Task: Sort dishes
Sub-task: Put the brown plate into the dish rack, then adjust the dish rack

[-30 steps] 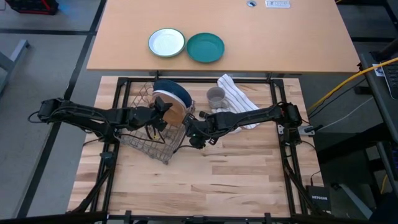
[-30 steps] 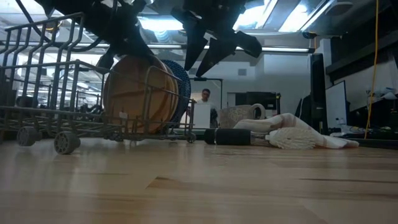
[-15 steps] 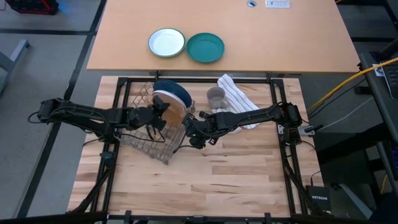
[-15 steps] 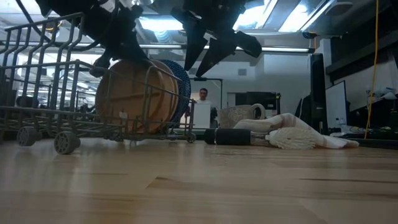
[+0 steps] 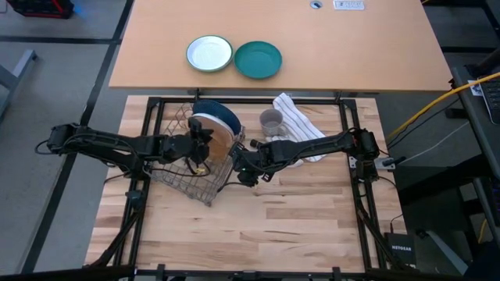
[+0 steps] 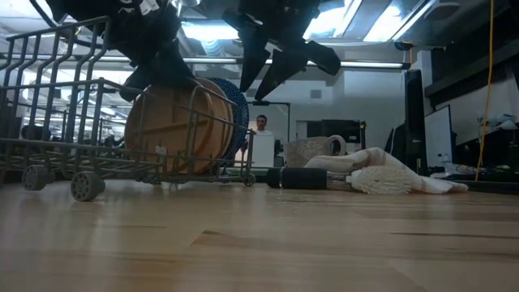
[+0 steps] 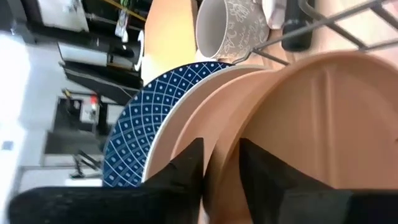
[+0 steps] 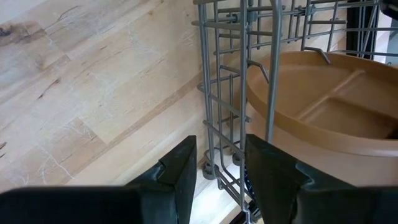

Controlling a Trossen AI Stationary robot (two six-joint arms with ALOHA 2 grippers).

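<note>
Wooden plate (image 5: 221,140) stood on edge in the wire rack (image 5: 187,178) beside the pink (image 7: 186,127) and blue (image 7: 140,121) plates as my left gripper (image 5: 205,145) fingers parted around its rim, right gripper (image 5: 244,165) waiting apart nearby; withdrawing cleanly seemed next.

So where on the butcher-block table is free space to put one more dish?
Free: the light wooden table in front of the grey wire rack and both arms. Crowded: behind, around the grey patterned mug and white striped cloth, and between rack and right end effector.
</note>
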